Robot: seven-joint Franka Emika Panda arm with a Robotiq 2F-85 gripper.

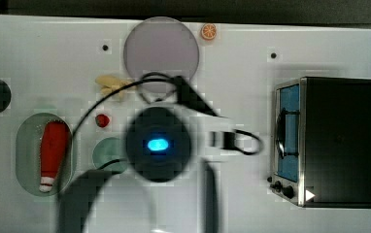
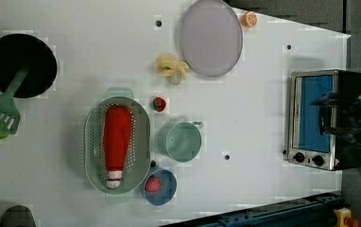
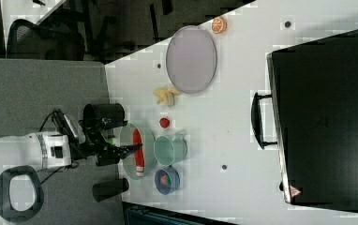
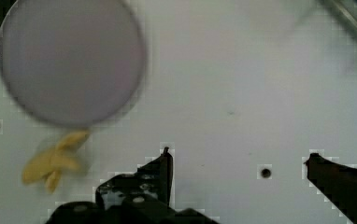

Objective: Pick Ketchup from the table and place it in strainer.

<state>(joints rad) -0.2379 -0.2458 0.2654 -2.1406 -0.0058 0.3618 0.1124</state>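
We see the Ketchup [image 2: 116, 142], a red tapered plastic bottle with a small white cap, lying flat inside the strainer [image 2: 142, 137], a pale mint-green oval basket with a dotted, perforated bottom. The bottle lies along the length of the strainer, because it is nearly as long as the basket and fits only this way. In our judgement the placing is already done.

In the wrist view the gripper [image 4: 239, 163] has its two black fingers [image 4: 160, 172] spread wide, with only bare white table [image 4: 242, 84] between them. It holds nothing. We think the fingers are wide because the bottle has been let go.

In the top view the gripper hangs high above the table, past the round mint-green cup with a handle [image 2: 183, 141], on the side away from the strainer.

Other things stand around the strainer: the cup is just beside it, a small red strawberry [image 2: 159, 104] lies near it, and a small blue bowl [image 2: 160, 187] touches or almost touches its rim. A large round grey-lilac plate [image 2: 210, 38] and some pale yellow banana pieces [image 2: 171, 68] are well apart from the strainer.
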